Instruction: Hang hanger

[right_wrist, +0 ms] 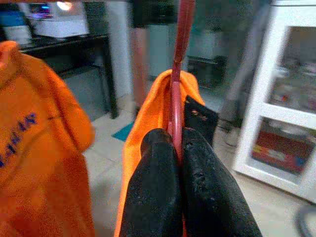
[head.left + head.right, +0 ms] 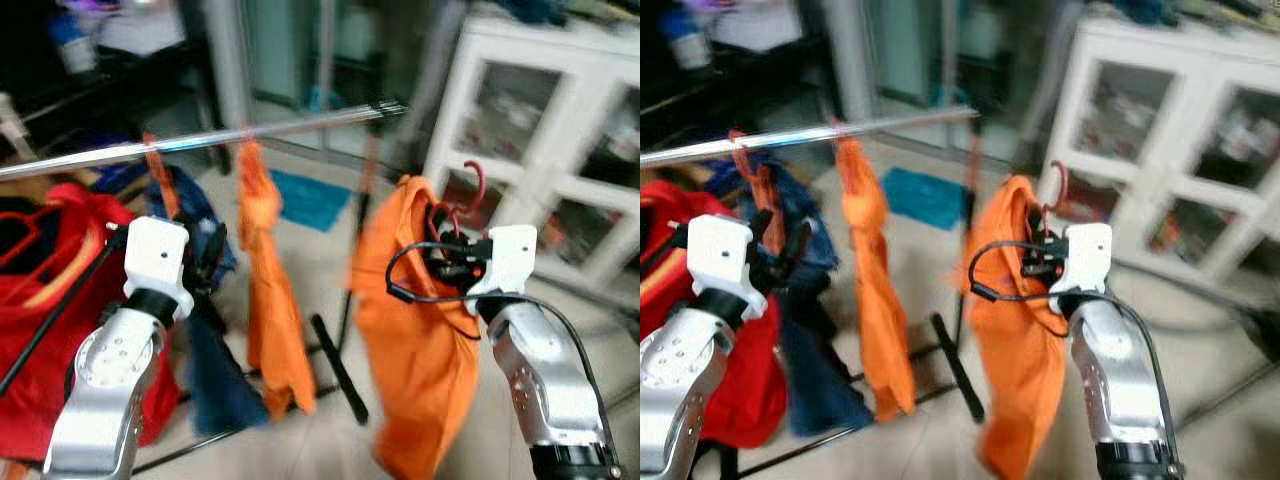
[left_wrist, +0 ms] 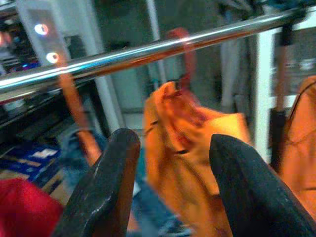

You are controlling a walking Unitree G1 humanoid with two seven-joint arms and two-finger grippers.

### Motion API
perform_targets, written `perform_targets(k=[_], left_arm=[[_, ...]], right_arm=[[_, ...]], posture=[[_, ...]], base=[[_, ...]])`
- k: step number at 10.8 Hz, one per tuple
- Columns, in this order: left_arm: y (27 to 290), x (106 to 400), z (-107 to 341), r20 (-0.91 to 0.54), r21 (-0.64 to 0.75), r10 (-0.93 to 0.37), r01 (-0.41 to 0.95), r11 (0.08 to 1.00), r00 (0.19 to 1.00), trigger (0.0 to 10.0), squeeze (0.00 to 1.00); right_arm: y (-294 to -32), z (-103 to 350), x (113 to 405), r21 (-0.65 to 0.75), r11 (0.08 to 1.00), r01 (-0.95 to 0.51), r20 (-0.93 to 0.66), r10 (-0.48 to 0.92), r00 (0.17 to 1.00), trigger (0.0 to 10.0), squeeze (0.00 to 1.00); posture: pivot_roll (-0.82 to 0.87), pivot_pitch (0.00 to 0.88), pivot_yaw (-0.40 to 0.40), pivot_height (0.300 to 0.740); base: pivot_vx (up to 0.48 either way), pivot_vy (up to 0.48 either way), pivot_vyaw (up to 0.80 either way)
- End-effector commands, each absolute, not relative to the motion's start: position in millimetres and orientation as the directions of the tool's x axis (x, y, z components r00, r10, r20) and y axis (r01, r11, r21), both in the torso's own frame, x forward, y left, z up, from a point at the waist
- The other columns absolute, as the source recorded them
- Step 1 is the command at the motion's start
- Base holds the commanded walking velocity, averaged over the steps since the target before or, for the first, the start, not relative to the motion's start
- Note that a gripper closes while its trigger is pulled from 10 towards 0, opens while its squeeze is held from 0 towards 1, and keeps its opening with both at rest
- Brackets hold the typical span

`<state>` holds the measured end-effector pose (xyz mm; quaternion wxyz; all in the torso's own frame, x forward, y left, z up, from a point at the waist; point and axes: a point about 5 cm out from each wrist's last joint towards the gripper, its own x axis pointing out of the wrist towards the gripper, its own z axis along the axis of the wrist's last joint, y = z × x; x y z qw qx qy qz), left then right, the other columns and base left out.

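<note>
My right gripper point(image 2: 447, 252) is shut on the neck of a red hanger point(image 1: 177, 84) that carries an orange garment point(image 2: 420, 340). The hanger's hook point(image 2: 474, 183) points up, right of and below the end of the silver clothes rail point(image 2: 200, 140). On the rail hang another orange garment point(image 2: 265, 290) and a blue one point(image 2: 205, 300) on an orange hanger. My left gripper point(image 3: 170, 163) is open and raised near the rail, in front of the blue garment. Its black fingers point(image 3: 106, 182) hold nothing.
A red garment point(image 2: 50, 300) hangs at the left of the rack. The rack's black foot point(image 2: 338, 365) lies on the tiled floor. A white glass-door cabinet point(image 2: 560, 150) stands to the right. Dark shelving point(image 2: 110, 60) is at the back left.
</note>
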<state>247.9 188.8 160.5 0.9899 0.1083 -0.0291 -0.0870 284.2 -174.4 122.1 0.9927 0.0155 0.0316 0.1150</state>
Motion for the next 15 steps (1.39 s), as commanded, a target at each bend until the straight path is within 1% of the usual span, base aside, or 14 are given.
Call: perform_targets(k=[1, 2, 3, 4, 5, 6, 7, 8, 9, 10, 12, 13, 14, 15], left_arm=[[193, 246, 164, 0.042, 0.237, -0.170, 0.156, 0.959, 0.984, 10.0, 0.00], [194, 245, 165, 0.045, 0.236, -0.169, 0.154, 0.960, 0.985, 10.0, 0.00], [194, 242, 166, 0.050, 0.221, -0.181, 0.166, 0.961, 0.982, 10.0, 0.00], [192, 238, 168, 0.043, 0.223, -0.221, 0.206, 0.953, 0.974, 10.0, 0.00], [190, 232, 171, 0.027, 0.233, -0.299, 0.284, 0.930, 0.954, 10.0, 0.00], [190, 227, 172, 0.009, 0.244, -0.351, 0.339, 0.909, 0.936, 10.0, 0.00], [191, 225, 173, -0.005, 0.261, -0.368, 0.356, 0.897, 0.930, 10.0, 0.00], [195, 224, 176, -0.007, 0.281, -0.361, 0.348, 0.894, 0.933, 10.0, 0.00], [196, 224, 177, -0.012, 0.284, -0.363, 0.351, 0.892, 0.932, 10.0, 0.00], [195, 223, 177, -0.027, 0.288, -0.388, 0.379, 0.879, 0.921, 10.0, 0.00], [196, 225, 179, -0.036, 0.290, -0.409, 0.401, 0.869, 0.912, 10.0, 0.00], [192, 227, 181, -0.034, 0.289, -0.429, 0.420, 0.861, 0.903, 10.0, 0.00], [188, 227, 182, -0.032, 0.281, -0.452, 0.442, 0.852, 0.891, 10.0, 0.00], [182, 231, 184, -0.023, 0.265, -0.471, 0.460, 0.847, 0.882, 10.0, 0.00]], right_arm=[[-164, 141, 287, 0.028, 0.956, -0.293, 0.016, 0.293, 0.956, 10.0, 0.00], [-164, 143, 287, 0.022, 0.943, -0.332, 0.009, 0.331, 0.943, 10.0, 0.00], [-162, 144, 286, 0.012, 0.928, -0.373, -0.001, 0.373, 0.928, 10.0, 0.00], [-160, 146, 283, -0.001, 0.901, -0.433, -0.020, 0.433, 0.901, 10.0, 0.00], [-157, 149, 278, -0.012, 0.868, -0.496, -0.040, 0.495, 0.868, 10.0, 0.00], [-158, 152, 274, -0.032, 0.852, -0.523, -0.057, 0.521, 0.852, 10.0, 0.00], [-163, 154, 270, -0.065, 0.847, -0.527, -0.073, 0.523, 0.849, 10.0, 0.00], [-191, 160, 262, -0.161, 0.843, -0.514, -0.120, 0.500, 0.858, 10.0, 0.00], [-214, 170, 256, -0.213, 0.837, -0.504, -0.138, 0.485, 0.863, 10.0, 0.00], [-229, 177, 247, -0.235, 0.798, -0.555, -0.179, 0.526, 0.832, 10.0, 0.00], [-239, 186, 237, -0.212, 0.754, -0.622, -0.200, 0.589, 0.783, 10.0, 0.00], [-236, 190, 235, -0.177, 0.742, -0.646, -0.173, 0.623, 0.763, 10.0, 0.00], [-231, 191, 237, -0.163, 0.748, -0.643, -0.151, 0.626, 0.765, 10.0, 0.00], [-212, 186, 247, -0.155, 0.774, -0.614, -0.112, 0.604, 0.789, 10.0, 0.00]], posture=[[-0.03, 0.000, -0.016, 0.740], [-0.02, 0.000, -0.022, 0.740], [-0.02, 0.000, -0.027, 0.740], [-0.01, 0.004, -0.037, 0.740], [-0.01, 0.009, -0.048, 0.740], [-0.01, 0.013, -0.055, 0.740], [-0.01, 0.014, -0.060, 0.740], [-0.01, 0.016, -0.059, 0.740], [-0.01, 0.014, -0.057, 0.740], [-0.02, 0.016, -0.051, 0.740], [-0.02, 0.009, -0.041, 0.740], [-0.02, 0.008, -0.033, 0.740], [-0.02, 0.006, -0.029, 0.740], [-0.02, 0.004, -0.023, 0.740]], base=[[0.461, 0.000, 0.00], [0.386, 0.000, 0.00], [0.000, 0.000, 0.00], [0.000, 0.000, 0.00], [0.000, 0.000, 0.00], [0.000, 0.000, 0.00], [0.000, 0.000, 0.00], [0.000, 0.000, 0.00], [0.000, 0.000, 0.00], [0.000, 0.000, 0.00], [0.000, 0.000, 0.00], [0.000, 0.000, 0.00], [0.000, 0.000, 0.00], [0.000, 0.000, 0.00]])
